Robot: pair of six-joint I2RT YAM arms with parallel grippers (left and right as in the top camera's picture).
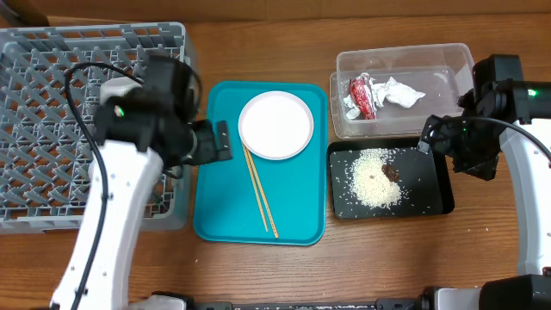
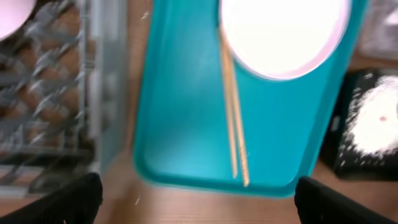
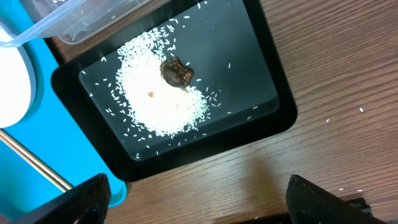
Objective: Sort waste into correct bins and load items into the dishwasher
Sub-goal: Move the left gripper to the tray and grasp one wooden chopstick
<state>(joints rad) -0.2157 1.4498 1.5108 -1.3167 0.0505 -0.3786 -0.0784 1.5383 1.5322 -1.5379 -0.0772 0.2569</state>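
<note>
The white plate (image 1: 275, 125) and the wooden chopsticks (image 1: 260, 191) lie on a teal tray (image 1: 219, 207). The plate (image 2: 283, 34) and chopsticks (image 2: 234, 124) also show in the left wrist view. The clear tub (image 1: 448, 62) holds the red wrapper (image 1: 362, 95) and white napkin (image 1: 398, 92). The black tray (image 1: 435, 185) holds rice (image 1: 376, 178) with a brown lump (image 1: 390, 173); both show in the right wrist view (image 3: 158, 102), (image 3: 176, 73). The grey rack (image 1: 52, 129) is at the left; a pink bowl edge (image 2: 11, 15) shows in it. My left gripper (image 2: 198, 199) is open over the tray's left edge. My right gripper (image 3: 199, 196) is open beside the black tray.
The wooden table (image 1: 370, 267) runs around everything. A few rice grains (image 3: 360, 110) lie scattered on the wood by the black tray. The left arm (image 1: 129, 155) hides part of the rack. The grey-green bowl and small cup are out of view.
</note>
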